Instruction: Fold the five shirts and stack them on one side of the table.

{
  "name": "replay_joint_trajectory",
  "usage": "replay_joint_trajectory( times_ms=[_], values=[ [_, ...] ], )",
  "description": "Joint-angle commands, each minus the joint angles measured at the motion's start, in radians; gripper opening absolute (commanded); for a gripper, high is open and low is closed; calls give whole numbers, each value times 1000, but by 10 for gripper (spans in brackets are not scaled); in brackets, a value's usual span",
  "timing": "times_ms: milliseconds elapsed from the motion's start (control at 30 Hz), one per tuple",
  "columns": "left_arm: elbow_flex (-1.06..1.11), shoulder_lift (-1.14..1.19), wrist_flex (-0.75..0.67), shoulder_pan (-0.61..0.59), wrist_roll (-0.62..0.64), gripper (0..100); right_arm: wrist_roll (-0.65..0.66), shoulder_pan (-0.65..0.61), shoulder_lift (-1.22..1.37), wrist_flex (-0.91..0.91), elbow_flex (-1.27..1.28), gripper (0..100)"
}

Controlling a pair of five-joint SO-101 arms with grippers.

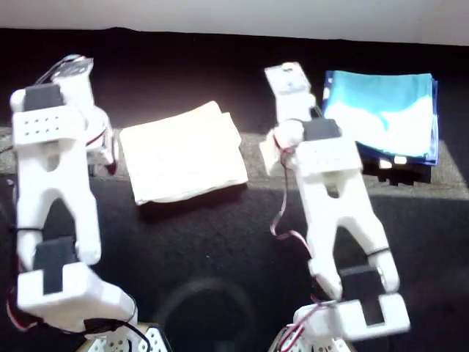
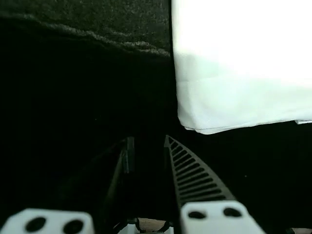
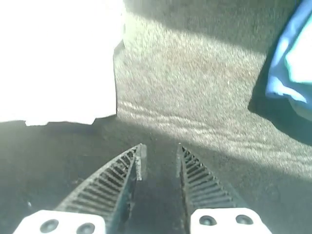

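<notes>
Two hands (image 2: 147,141) (image 3: 160,146), one white shirt (image 1: 183,150), blue stack (image 1: 381,114)

Harsh sunlight glare on white shirt (image 1: 183,150), deep shadows.

Looks like a small robotics test setup to me, lab or hobby bench, can't tell which. Two little white desktop arms, the left arm (image 1: 55,183) and the right arm (image 1: 337,198), sit side by side at a worktop (image 1: 220,279) covered in dark felt-like cloth. Thin wires (image 1: 282,213) hang loose off them. Behind it there's a plain pale wall (image 1: 293,15), and sunlight falls across the far half.
</notes>
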Motion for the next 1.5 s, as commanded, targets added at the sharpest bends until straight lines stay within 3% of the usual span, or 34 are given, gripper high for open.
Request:
replay_joint_trajectory(
  times_ms=[0,300,500,667,933,1233,1333,1433,1467],
  values=[
    [283,-176,-121,-70,-40,43,-86,-47,196,5,-302,113],
    [820,-400,-554,-145,-51,8,-137,-166,676,124,-934,121],
    [992,-415,-766,-142,-49,8,-138,-200,911,219,-1230,339],
    [1109,-415,-907,-139,-44,8,-138,-213,1033,242,-1365,353],
    [1121,-418,-930,-139,-44,8,-282,-226,1132,209,-1405,353],
    [1121,-415,-930,-137,-44,8,-281,-236,1250,165,-1412,353],
    [1121,-415,-930,-137,-44,8,-279,-237,1271,159,-1412,283],
    [1121,-415,-931,-137,-44,8,-279,-225,1277,160,-1412,7],
    [1121,-415,-931,-137,-44,8,-279,-216,1277,162,-1412,5]
  ],
)
